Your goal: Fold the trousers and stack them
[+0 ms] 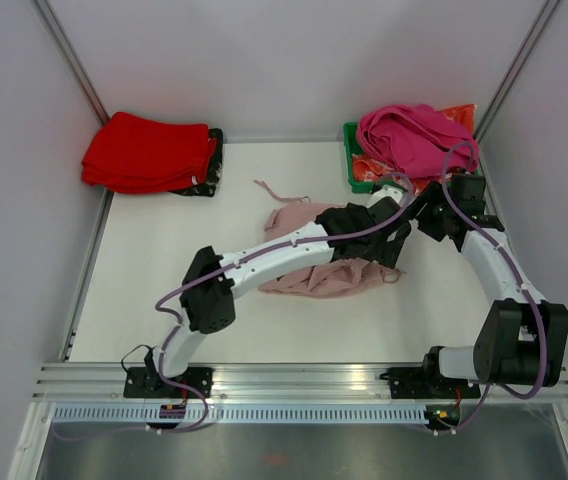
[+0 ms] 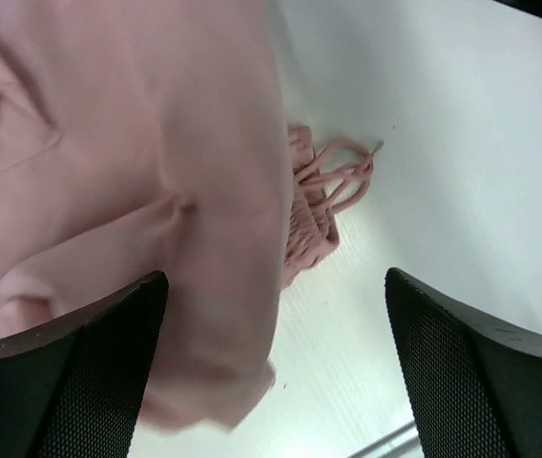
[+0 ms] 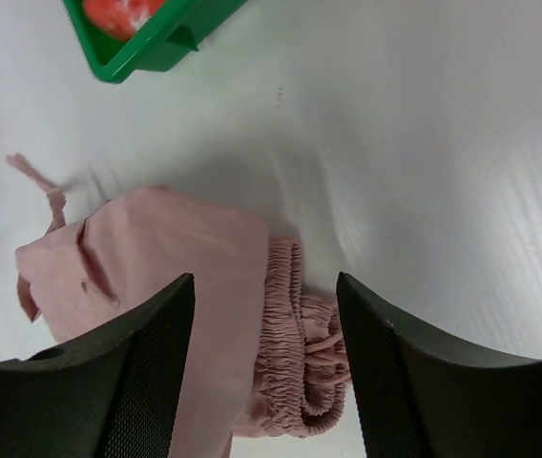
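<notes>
**Mid-table, pale pink trousers lie bunched**
They sit well clear of every table edge, with bare surface to their left. The left gripper gapes wide and grips nothing. The right gripper is partly spread and empty above the waistband, with the green bin near behind

My white table carries the trousers, crumpled near its middle, with one cord trailing toward the far left. A red folded stack lies far left and a green bin far right.
</notes>
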Controlling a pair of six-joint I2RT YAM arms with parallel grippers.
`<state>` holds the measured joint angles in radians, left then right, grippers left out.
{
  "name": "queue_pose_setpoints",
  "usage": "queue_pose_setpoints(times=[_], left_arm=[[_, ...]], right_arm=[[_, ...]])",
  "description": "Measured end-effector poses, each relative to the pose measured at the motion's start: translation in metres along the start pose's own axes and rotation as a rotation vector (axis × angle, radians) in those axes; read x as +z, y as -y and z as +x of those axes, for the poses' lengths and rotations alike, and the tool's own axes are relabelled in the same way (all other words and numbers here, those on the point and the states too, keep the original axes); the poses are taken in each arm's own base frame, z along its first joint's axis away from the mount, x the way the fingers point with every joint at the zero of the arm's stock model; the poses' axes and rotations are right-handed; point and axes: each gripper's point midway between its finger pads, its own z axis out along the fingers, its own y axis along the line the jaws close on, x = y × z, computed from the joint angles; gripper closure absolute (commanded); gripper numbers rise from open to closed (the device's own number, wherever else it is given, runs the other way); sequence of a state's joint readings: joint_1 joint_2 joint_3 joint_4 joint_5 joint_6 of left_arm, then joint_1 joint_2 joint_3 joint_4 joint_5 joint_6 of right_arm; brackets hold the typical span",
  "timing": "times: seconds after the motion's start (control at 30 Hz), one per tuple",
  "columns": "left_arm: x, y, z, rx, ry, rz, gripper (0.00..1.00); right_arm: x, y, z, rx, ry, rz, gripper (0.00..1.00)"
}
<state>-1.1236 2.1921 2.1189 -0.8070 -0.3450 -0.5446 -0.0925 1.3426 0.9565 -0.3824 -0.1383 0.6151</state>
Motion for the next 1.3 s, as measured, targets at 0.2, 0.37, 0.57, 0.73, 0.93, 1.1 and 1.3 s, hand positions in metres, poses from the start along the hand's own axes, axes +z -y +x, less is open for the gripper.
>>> queue_pose_setpoints(times=[0.2,0.37,0.57,0.73,0.93,1.1,1.3], left_arm=[[-0.075,-0.044,0.003,-0.062,0.022,0.056,0.0],[-0.098,-0.105,-0.008,-0.182,0.105,0.041,0.04],[-0.057,-0.116,0.007,-0.151,0.119,0.068,0.16],[-0.032,-0.132,-0.002,-0.182,0.16,0.081,0.33],[-0.013,-0.146,-0.02,-0.259,0.208,0.086,0.42],[0.009,-0.125,-0.012,-0.29,0.184,0.159,0.57],[0.028,-0.093,0.028,-0.257,0.072,0.218,0.98]], right_arm=[[-0.001,-0.026,0.012,-0.03,-0.071,-0.14,0.32],[-0.007,-0.063,0.038,-0.123,-0.134,-0.248,0.32],[-0.018,-0.101,0.062,-0.216,-0.185,-0.354,0.44],[-0.022,-0.11,0.076,-0.265,-0.211,-0.393,0.76],[-0.018,-0.092,0.118,-0.277,-0.32,-0.394,0.94],[-0.026,-0.051,0.155,-0.255,-0.415,-0.317,0.98],[-0.044,-0.026,0.155,-0.27,-0.395,-0.202,0.98]])
